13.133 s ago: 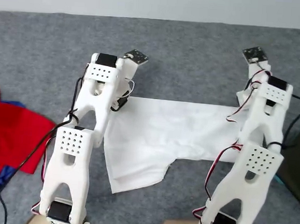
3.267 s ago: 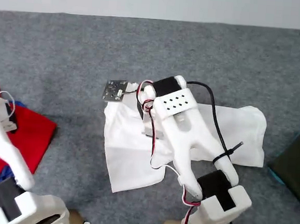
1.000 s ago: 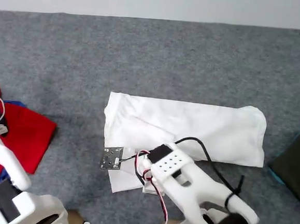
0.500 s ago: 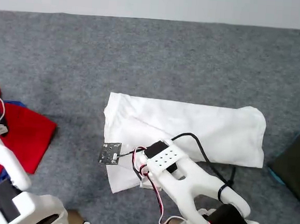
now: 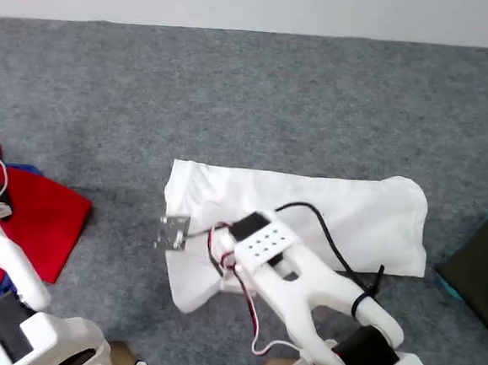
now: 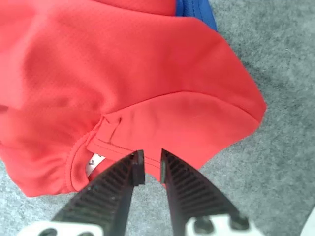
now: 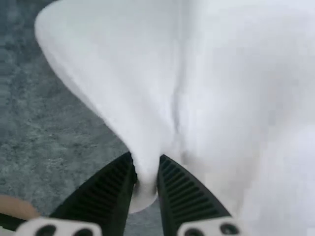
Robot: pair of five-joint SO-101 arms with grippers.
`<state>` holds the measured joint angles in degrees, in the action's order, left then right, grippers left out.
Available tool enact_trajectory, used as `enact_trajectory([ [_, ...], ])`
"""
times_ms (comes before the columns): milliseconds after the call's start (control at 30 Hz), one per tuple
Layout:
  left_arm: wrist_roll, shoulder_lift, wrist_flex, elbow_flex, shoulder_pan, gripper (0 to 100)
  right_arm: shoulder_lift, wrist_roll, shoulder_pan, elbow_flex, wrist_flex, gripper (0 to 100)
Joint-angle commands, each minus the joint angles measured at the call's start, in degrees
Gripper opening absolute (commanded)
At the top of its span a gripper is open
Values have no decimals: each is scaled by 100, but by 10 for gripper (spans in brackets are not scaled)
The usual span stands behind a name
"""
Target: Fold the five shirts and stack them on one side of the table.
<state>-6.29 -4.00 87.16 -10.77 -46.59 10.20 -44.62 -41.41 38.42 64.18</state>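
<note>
Jaws clamped on only 1 thin fold, the right gripper (image 7: pixel 146 168) may drop the white shirt (image 5: pixel 351 212) mid-fold; the left gripper (image 6: pixel 147 161) has jaws nearly together.

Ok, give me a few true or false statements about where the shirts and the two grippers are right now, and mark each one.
1. The right gripper is shut on a fold of the white cloth shirt. True.
2. The red fabric shirt lies on top of the white cloth shirt. False: it lies apart from it, at the left edge of the high view, with bare grey table between them.
3. A blue garment peeks out from beneath the red fabric shirt. True.
4. The left gripper is over the white cloth shirt. False: it is over the red fabric shirt.
</note>
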Motion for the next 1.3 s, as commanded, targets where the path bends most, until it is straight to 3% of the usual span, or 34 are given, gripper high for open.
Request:
enact_trajectory([
  [0,-70,-273,-97,22,-35,72,22,44,312,-818,145,11],
  [300,-70,-273,-97,22,-26,72,-453,70,963,-1371,154,20],
  [400,-70,-273,-97,22,-26,72,-743,79,1130,-1495,101,85],
  [500,-70,-273,-97,22,-18,72,-1121,519,1305,-1723,92,147],
  [700,-70,-273,-97,22,-18,72,-1895,879,1701,-2435,145,152],
  [1100,-70,-273,-97,22,-18,72,-2009,1143,1727,-3895,1174,154],
  [1267,-70,-273,-97,22,-9,72,-2079,1134,1727,-3991,1112,154],
])
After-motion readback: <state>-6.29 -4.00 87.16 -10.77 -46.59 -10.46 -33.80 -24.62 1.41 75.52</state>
